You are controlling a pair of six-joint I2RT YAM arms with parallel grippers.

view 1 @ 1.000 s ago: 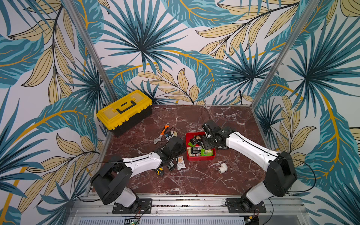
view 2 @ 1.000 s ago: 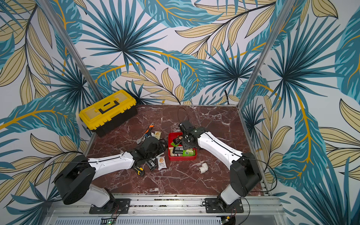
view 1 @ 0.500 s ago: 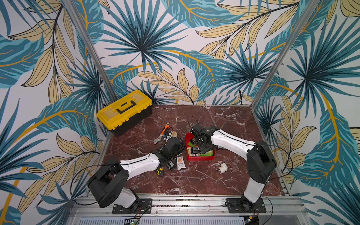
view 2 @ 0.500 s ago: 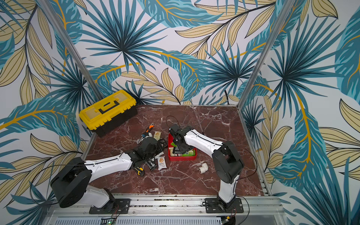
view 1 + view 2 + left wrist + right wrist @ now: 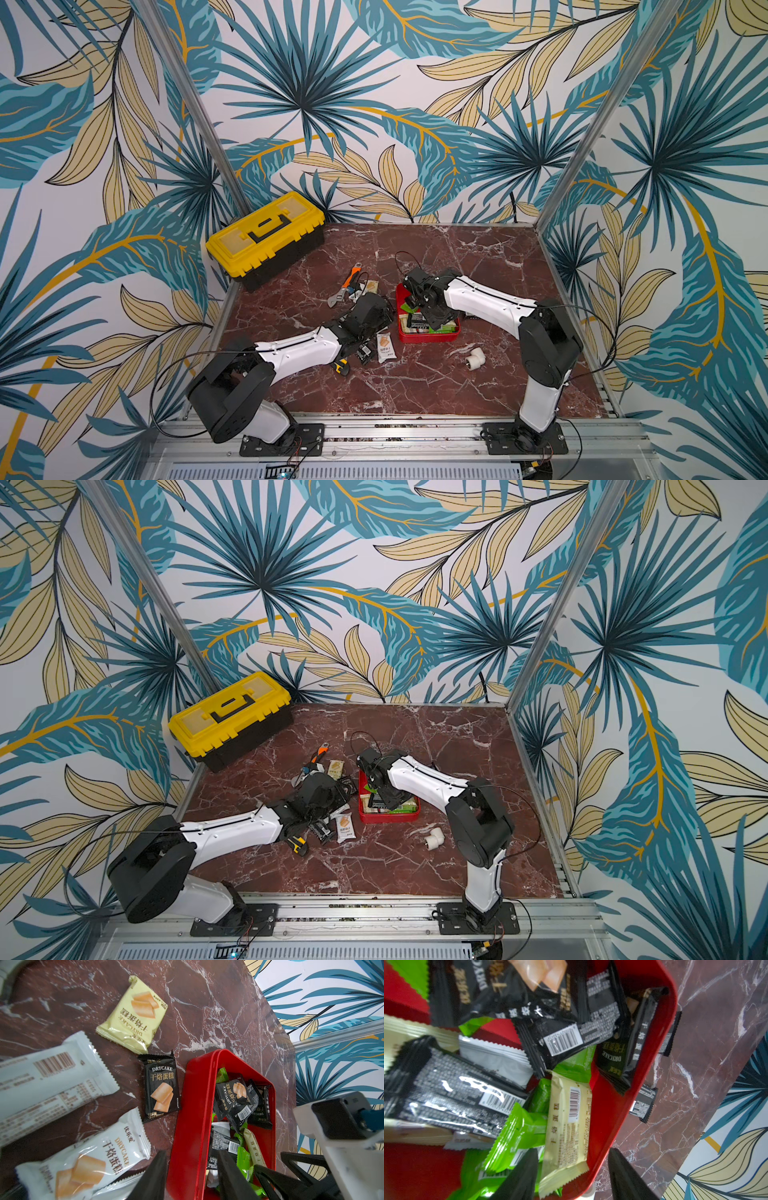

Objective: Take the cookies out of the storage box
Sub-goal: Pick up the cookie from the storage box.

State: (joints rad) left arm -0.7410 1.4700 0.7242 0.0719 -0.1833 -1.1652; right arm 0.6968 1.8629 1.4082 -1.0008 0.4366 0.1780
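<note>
The storage box (image 5: 428, 337) (image 5: 388, 817) is a shallow red tray mid-table, holding several cookies (image 5: 419, 322) (image 5: 569, 1118) in black, green, cream and white wrappers. My left gripper (image 5: 192, 1152) (image 5: 388, 318) is shut on the tray's left wall (image 5: 187, 1126), one finger outside and one inside. My right gripper (image 5: 572, 1151) (image 5: 444, 324) is open and low over the tray's right side. Its fingers straddle the wall (image 5: 610, 1118) and a cream packet (image 5: 566, 1147) without touching them. More cookies lie on the marble left of the tray: cream (image 5: 135, 1014), black (image 5: 162, 1088) and white (image 5: 89, 1163) (image 5: 384, 347).
A yellow-lidded toolbox (image 5: 266, 237) stands at the back left. A wrench and an orange-handled tool (image 5: 345, 286) lie behind my left gripper, and a yellow-black knife (image 5: 341, 366) under the left forearm. A white pipe elbow (image 5: 473, 358) sits right of the tray's front. Black packets (image 5: 643, 1103) lie outside the right wall.
My right arm has swung in, carrying its gripper from the tray's back right across and down over the tray. The left arm has held still at the tray's wall.
</note>
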